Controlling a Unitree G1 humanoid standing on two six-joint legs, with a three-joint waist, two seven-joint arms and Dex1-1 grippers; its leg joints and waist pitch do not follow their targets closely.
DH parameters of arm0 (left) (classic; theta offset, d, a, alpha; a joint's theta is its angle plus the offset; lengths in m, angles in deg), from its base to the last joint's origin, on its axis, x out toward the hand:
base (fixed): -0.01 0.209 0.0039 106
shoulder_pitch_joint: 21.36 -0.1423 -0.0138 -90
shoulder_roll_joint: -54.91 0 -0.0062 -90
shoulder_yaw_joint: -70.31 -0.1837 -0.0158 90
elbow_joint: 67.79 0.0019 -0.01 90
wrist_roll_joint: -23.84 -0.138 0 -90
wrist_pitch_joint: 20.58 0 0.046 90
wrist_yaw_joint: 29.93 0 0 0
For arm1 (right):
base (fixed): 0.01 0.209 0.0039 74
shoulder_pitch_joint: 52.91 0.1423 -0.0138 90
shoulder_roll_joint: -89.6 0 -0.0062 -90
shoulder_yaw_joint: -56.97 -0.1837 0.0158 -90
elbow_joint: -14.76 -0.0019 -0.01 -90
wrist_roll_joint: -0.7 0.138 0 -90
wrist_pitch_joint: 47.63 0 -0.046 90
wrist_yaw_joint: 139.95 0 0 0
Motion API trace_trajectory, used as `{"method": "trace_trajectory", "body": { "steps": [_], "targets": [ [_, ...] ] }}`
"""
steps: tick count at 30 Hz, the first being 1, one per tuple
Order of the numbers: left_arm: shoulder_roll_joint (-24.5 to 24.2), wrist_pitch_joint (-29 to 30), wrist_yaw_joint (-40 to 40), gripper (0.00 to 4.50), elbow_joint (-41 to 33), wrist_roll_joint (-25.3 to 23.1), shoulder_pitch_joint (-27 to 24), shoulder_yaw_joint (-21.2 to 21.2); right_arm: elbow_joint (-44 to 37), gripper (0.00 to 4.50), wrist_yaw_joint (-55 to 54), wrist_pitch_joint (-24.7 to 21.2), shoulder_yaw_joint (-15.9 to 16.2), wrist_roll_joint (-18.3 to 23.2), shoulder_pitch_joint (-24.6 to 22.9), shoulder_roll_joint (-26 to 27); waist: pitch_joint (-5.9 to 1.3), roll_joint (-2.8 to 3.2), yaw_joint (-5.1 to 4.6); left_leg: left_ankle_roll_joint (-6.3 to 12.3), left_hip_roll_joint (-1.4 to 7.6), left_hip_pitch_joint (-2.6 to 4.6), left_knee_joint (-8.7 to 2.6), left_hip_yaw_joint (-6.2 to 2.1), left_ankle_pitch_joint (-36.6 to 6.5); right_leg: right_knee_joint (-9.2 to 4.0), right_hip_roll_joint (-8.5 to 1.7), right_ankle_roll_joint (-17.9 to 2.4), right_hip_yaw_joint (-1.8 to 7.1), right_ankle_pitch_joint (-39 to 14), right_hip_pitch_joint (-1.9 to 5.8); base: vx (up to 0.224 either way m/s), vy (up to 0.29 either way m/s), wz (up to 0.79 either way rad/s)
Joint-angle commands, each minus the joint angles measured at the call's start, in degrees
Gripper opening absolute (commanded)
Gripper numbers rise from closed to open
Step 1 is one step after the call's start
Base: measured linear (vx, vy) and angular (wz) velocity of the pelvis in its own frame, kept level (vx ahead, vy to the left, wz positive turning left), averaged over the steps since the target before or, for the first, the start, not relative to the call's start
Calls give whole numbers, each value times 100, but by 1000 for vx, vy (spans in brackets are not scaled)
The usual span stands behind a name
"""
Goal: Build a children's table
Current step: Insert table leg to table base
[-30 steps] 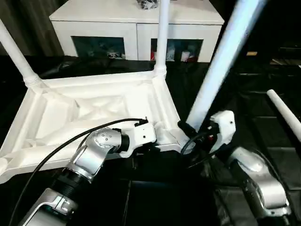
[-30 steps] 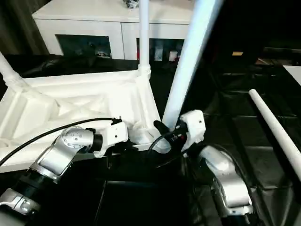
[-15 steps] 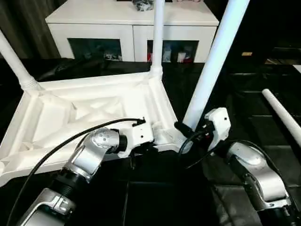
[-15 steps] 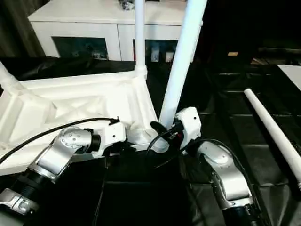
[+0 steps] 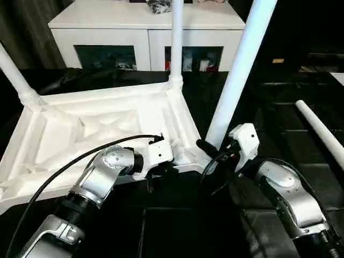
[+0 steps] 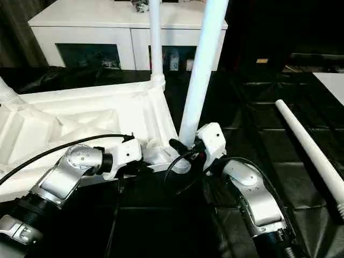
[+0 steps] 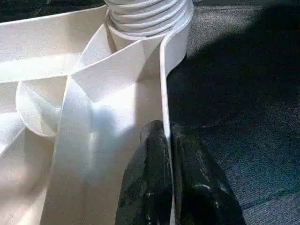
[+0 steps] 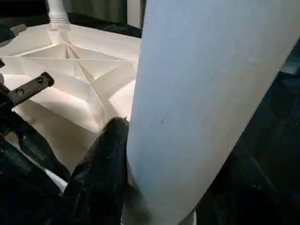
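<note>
The white tabletop (image 5: 102, 126) lies upside down, ribbed side up, on a black surface. Two white legs stand in its far corner sockets, one at the far left (image 5: 15, 75) and one at the far right (image 5: 176, 40). A third leg (image 5: 239, 70) rises from the near right corner, leaning slightly right. My right gripper (image 5: 207, 149) is shut on that leg's base, one finger (image 8: 105, 159) pressed against the leg (image 8: 201, 93). My left gripper (image 7: 166, 133) is shut on the tabletop's rim (image 7: 164, 70) just beside the threaded corner socket (image 7: 147, 16).
A fourth white leg (image 5: 320, 131) lies loose on the black surface at the right. A white cabinet (image 5: 145, 24) with dark glass doors stands behind the tabletop. A black cable (image 5: 70, 166) runs along my left forearm.
The held leg has swung a little more upright over the near right corner. Both grippers keep their holds. The camera has shifted slightly.
</note>
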Motion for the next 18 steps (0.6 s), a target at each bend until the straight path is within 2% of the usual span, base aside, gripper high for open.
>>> {"method": "trace_trajectory", "body": {
  "steps": [1, 3, 8, 14, 16, 18],
  "targets": [
    [88, -197, 48, 0, -80, 51, 51, -22, 433, 188, 155, -24, 1032, -1661, -179, -439, -225, -117, 32, 280, 317, -35, -464, -133, -1343, -497, -422, -1070, 218, -2000, 184, 0, 0, 0],
    [87, -195, 48, 0, -84, 53, 49, -24, 443, 190, 140, -12, 1030, -1654, -176, -432, -213, -118, 22, 275, 315, -29, -467, -130, -1409, -512, -418, -1058, 221, -2099, 171, 0, 0, 0],
    [73, -193, 46, 0, -94, 63, 39, -44, 548, 192, 17, 238, 1217, -1983, -91, -600, -210, -122, 14, 271, 318, -40, -474, -135, -1423, -504, -413, -1057, 222, -2047, 178, 0, 0, 0],
    [72, -186, 35, 0, -88, 79, 51, -53, 655, 194, -24, 324, 1196, -1925, -58, -595, -198, -110, 16, 278, 321, -32, -485, -142, -1512, -533, -419, -992, 227, -2300, 160, 0, 0, 0],
    [75, -185, 32, 0, -81, 86, 57, -52, 674, 194, -12, 274, 1137, -1752, -80, -532, -202, -118, 12, 279, 321, -30, -484, -140, -1530, -532, -417, -992, 229, -2272, 158, 0, 0, 0],
    [70, -184, 25, 0, -79, 101, 66, -48, 653, 194, -51, 31, 918, -1340, -117, -341, -201, -116, 14, 287, 323, -28, -487, -138, -1524, -530, -414, -1008, 229, -2222, 154, 0, 0, 0]
  ]
}}
